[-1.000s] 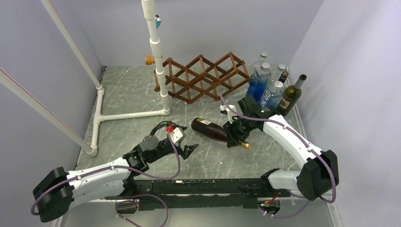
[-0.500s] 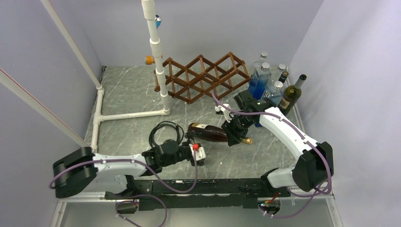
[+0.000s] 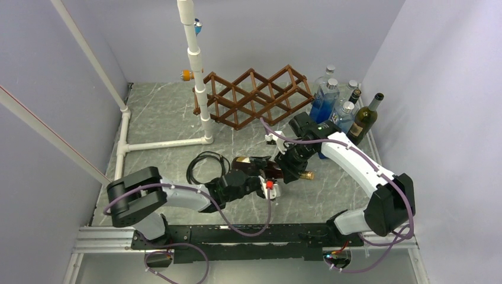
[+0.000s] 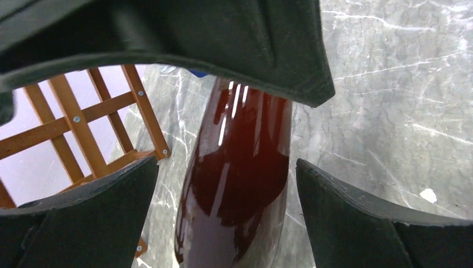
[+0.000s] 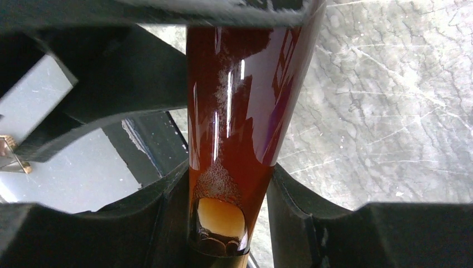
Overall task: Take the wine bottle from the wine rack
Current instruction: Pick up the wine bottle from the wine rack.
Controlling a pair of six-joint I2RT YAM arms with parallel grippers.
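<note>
Wine bottle [image 3: 260, 165], out of the wine rack [image 3: 254, 97], on its side just in front of the rack. Sat on the table [image 3: 160, 112] or held over it; could not tell which. Pointed its gold top to the right and slightly to the front, away from the rack.

Right end effector [image 3: 292, 167]: nearly closed, clamped on the thin neck part of the bottle. Left end effector [image 3: 259, 178]: opened all the way, one finger on each side of the fat part, gaps on both sides. Held nothing.

Looked like the rack part of the job was done, with the left end effector moving in to grasp the bottle next.

Could slip from here: smooth glass, a thin neck, only one small grip, and all the heavy part far from that grip. Might tip down, bang the table and roll back toward the rack. Might get knocked sideways too, by left fingers shutting off-centre and pushing on one side first. Could twist loose in the right grip then.

Needed care as well near the standing bottles [image 3: 340, 109] just right of the rack. Could topple them with a wide swing that way.
</note>
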